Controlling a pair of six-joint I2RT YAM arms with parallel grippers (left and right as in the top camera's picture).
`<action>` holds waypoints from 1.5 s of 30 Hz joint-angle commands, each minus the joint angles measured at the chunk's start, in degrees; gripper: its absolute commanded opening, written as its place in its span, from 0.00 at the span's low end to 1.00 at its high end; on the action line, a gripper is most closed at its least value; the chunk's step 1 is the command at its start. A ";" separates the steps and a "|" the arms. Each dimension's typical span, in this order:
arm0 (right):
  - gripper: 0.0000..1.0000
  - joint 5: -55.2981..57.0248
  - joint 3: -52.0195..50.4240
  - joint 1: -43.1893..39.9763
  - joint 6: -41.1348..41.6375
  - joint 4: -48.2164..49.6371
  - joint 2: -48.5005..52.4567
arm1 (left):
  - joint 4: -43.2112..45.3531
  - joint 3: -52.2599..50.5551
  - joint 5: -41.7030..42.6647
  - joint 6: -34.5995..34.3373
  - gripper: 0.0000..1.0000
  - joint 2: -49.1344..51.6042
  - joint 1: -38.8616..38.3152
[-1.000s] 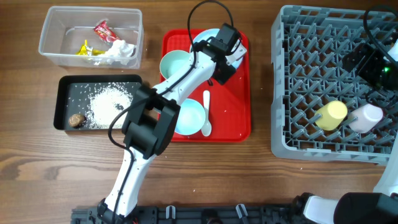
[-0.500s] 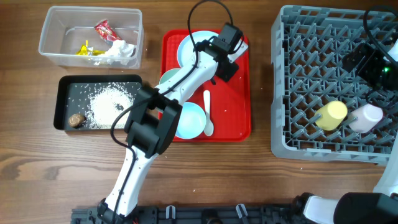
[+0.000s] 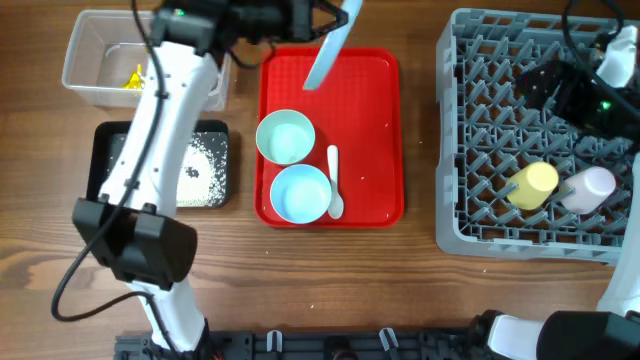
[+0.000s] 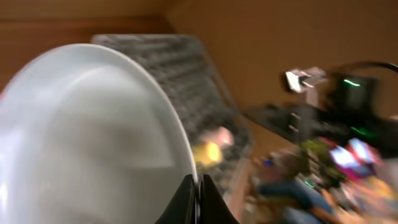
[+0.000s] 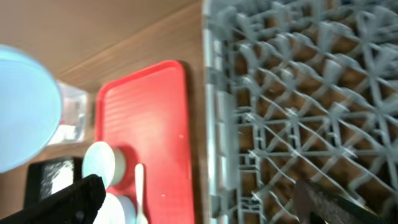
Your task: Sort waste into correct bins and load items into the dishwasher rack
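Note:
My left gripper [image 3: 316,18] is shut on the rim of the light blue plate [image 3: 328,52], held up on edge above the back of the red tray [image 3: 365,120]. In the left wrist view the plate [image 4: 87,137] fills the left side, its rim pinched at my left gripper [image 4: 199,186]. Two pale blue bowls [image 3: 285,137] [image 3: 300,193] and the white spoon [image 3: 333,180] lie on the tray. The grey dishwasher rack [image 3: 500,90] holds a yellow cup [image 3: 532,185] and a pink cup [image 3: 590,188]. My right gripper [image 5: 202,205] hangs open over the back of the rack, empty.
The clear tub [image 3: 95,70] sits at the back left, with a yellow wrapper [image 3: 133,78] showing beside the left arm that crosses it. The black tray [image 3: 222,140] in front of it holds white rice grains [image 3: 205,165]. Bare wood lies between the tray and the rack.
The left gripper closed on the plate and lifted it off the red tray, tilting it on edge. The left arm swung up and to the left, now crossing the tub and black tray.

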 commanded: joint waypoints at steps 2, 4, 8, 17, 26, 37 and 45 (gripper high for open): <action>1.00 -13.55 -0.24 2.47 -6.34 2.75 1.68 | -0.22 0.13 20.74 6.56 0.04 0.26 2.84; 1.00 -14.69 -0.24 2.43 -6.19 3.21 2.01 | -0.09 0.11 20.65 7.87 0.04 0.26 1.16; 1.00 -20.33 -0.24 2.43 -6.34 6.25 2.16 | 2.64 0.13 21.38 7.74 0.04 0.26 -3.69; 1.00 -31.52 -0.24 2.43 -6.05 8.96 3.37 | -2.10 -0.33 21.44 14.51 0.04 1.31 -4.20; 1.00 -30.40 -0.24 10.58 -6.08 9.77 5.88 | -11.98 -0.63 4.24 23.69 0.04 1.64 -8.13; 1.00 -23.12 -0.24 18.27 5.49 13.33 15.78 | -18.18 -0.63 -21.49 29.66 0.04 1.64 -16.55; 0.77 -10.95 -0.24 20.92 10.45 11.13 15.91 | -18.78 -0.63 -29.94 32.41 0.04 1.64 -18.51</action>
